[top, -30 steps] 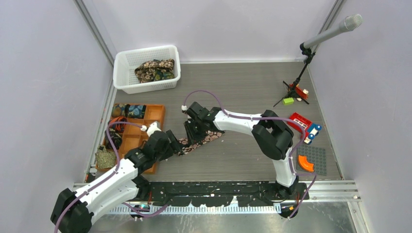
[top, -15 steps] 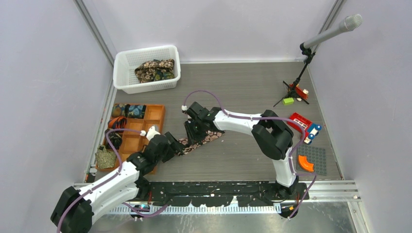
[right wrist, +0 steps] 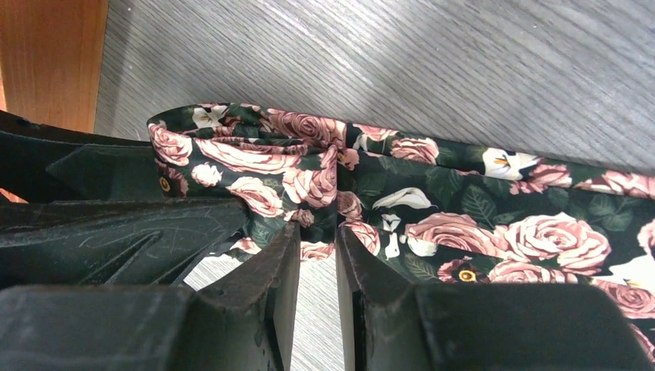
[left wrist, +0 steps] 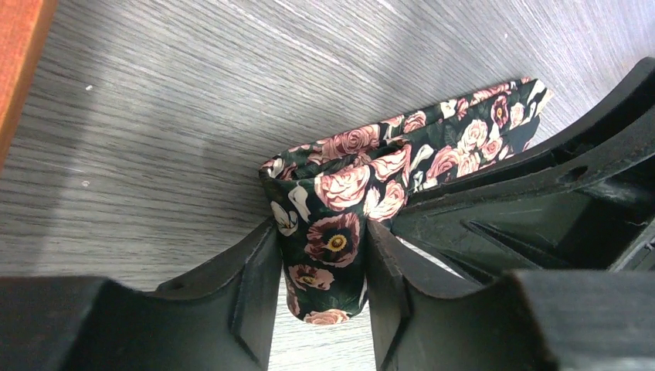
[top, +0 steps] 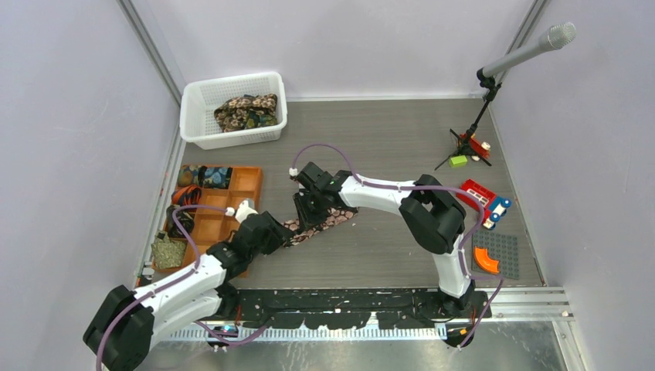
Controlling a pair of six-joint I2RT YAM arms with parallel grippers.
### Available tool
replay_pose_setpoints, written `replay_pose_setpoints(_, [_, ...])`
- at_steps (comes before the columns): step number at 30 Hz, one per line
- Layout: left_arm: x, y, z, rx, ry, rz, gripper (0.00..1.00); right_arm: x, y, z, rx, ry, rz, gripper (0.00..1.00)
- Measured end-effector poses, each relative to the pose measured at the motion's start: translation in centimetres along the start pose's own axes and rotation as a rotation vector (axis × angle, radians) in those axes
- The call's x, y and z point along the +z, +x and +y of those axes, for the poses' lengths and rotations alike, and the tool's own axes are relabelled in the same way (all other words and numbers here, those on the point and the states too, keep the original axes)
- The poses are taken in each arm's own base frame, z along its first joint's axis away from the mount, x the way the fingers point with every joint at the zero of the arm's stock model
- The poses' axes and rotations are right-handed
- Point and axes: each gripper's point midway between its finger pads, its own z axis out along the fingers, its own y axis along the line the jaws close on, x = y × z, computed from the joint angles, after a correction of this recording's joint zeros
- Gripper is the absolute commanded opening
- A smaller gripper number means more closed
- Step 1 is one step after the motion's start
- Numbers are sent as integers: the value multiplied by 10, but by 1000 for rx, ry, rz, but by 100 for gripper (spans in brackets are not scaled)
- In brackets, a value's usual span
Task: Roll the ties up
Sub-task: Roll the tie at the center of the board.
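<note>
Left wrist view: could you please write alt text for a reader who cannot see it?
The left gripper pinches the folded end of a black tie with pink roses over the grey table. The black right gripper fills the right side beside the tie; an orange tray edge shows top left.

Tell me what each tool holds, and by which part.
Left tool pinches the floral tie at its folded end; right tool pinches its edge beside that fold.
</note>
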Motion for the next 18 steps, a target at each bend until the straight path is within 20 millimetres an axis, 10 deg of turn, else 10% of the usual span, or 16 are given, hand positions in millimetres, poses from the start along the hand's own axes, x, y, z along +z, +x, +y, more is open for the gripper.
replay_pose_setpoints(18, [-8, -2, 0, 36, -45, 21, 26, -20, -11, 19, 17, -72, -27, 37])
